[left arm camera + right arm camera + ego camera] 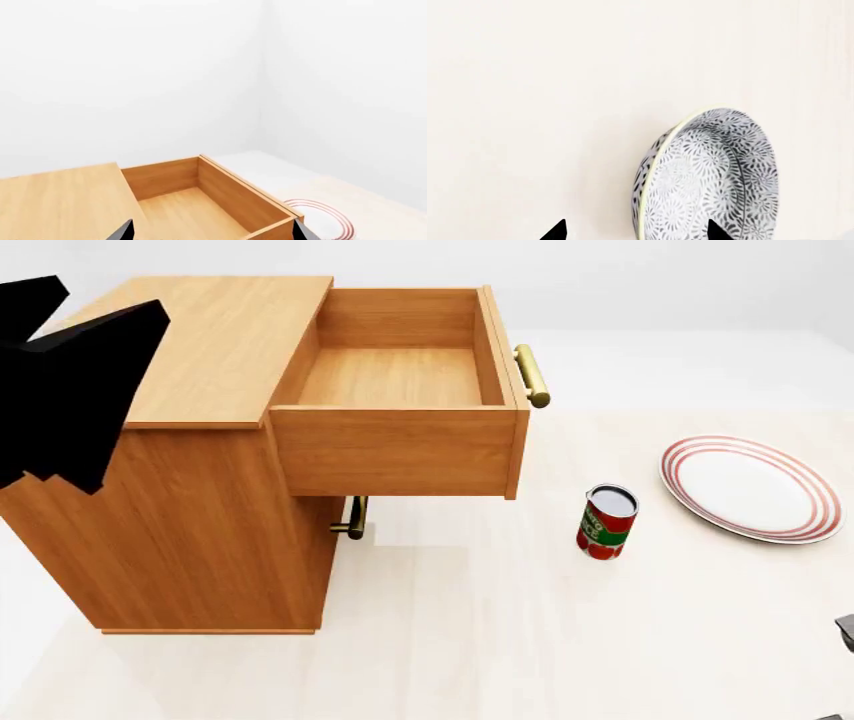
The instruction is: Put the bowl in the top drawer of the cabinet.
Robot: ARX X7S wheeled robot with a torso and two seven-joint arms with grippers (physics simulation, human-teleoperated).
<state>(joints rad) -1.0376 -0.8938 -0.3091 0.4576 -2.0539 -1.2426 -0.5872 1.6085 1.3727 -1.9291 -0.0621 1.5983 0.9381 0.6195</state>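
Standing pulled fully out of the cabinet (200,530), the top drawer (400,380) is empty, while the bowl (710,175) lies tipped between the right gripper's (637,232) spread fingertips, still ungrasped, leaving pickup and placement.

The cabinet (200,520) was a warm light brown wood with visible grain, and its top drawer (395,450) matched it inside and out. The drawer's bar handle (531,376) shone brass, as did the smaller handle (354,518) below. The bowl (710,175) wore a dense blue-grey speckled, flowery pattern on white, with a pale yellowish rim. The plate (750,487) was white with thin red rings near its edge. The can (606,522) had a red label with green and a silvery lid. The floor (534,640) was pale cream. Both hands' fingertips (554,232) showed black.
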